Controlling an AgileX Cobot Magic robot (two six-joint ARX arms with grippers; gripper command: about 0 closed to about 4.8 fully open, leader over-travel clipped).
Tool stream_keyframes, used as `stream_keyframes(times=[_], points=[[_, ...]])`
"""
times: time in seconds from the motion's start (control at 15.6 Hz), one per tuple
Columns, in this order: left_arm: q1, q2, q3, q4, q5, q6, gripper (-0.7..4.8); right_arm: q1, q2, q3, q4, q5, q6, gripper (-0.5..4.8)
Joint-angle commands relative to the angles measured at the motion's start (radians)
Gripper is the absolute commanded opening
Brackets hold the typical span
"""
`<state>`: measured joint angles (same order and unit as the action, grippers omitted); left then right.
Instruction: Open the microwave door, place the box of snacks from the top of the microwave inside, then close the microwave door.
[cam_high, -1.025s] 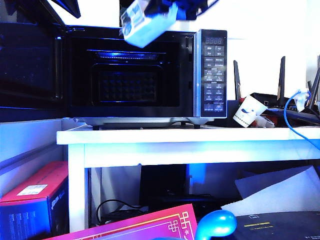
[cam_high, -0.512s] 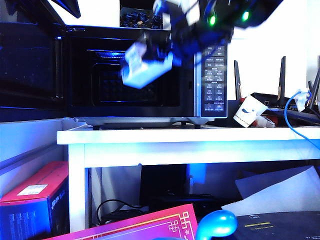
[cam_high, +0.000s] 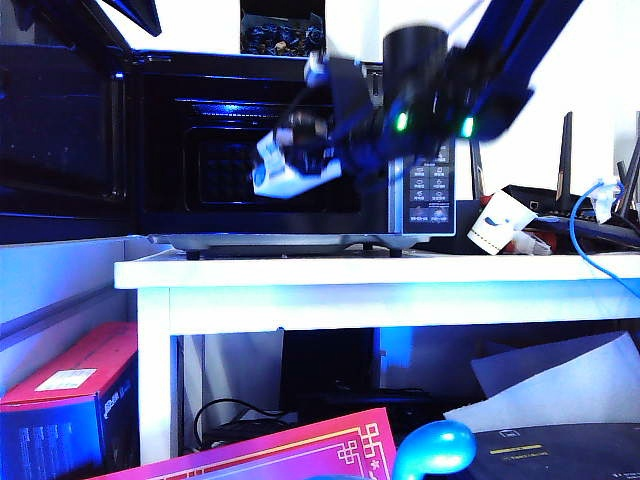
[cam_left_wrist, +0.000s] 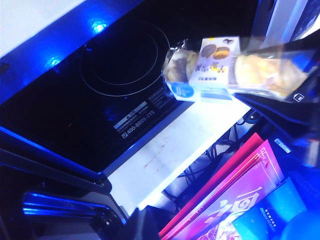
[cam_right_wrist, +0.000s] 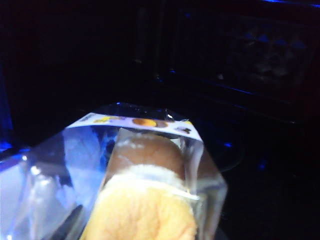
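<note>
your right gripper (cam_high: 300, 160) has its jaws clamped on the box of snacks (cam_high: 283, 172), level with the microwave (cam_high: 420, 150) cavity for insertion; the microwave door (cam_high: 60, 135) hangs wide; left gripper unseen, jaws untellable.

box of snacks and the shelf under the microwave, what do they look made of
Box of snacks, held in the right tool: clear thin plastic, probably, since the pale contents show through and it glints. Shelf: white painted or laminated board, seemingly; smooth and matte, core unseen. Microwave casing: black, glossy.
</note>
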<state>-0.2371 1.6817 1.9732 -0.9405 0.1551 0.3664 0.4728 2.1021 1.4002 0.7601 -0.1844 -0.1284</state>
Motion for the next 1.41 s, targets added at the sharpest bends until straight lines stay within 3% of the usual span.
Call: stream_keyframes(times=[0.06,0.96,1.41], points=[[0.001,-0.006,0.005,0.007,0.006,0.0,-0.06,0.002,0.037,0.072,0.04,0.06,0.024,2.74],[0.001,-0.006,0.005,0.003,0.006,0.0,-0.06,0.029,0.491,0.861,-0.269,0.063,0.024,2.74],[0.001,-0.006,0.005,-0.013,0.006,0.0,-0.06,0.031,0.537,0.924,-0.237,0.138,0.011,2.85]])
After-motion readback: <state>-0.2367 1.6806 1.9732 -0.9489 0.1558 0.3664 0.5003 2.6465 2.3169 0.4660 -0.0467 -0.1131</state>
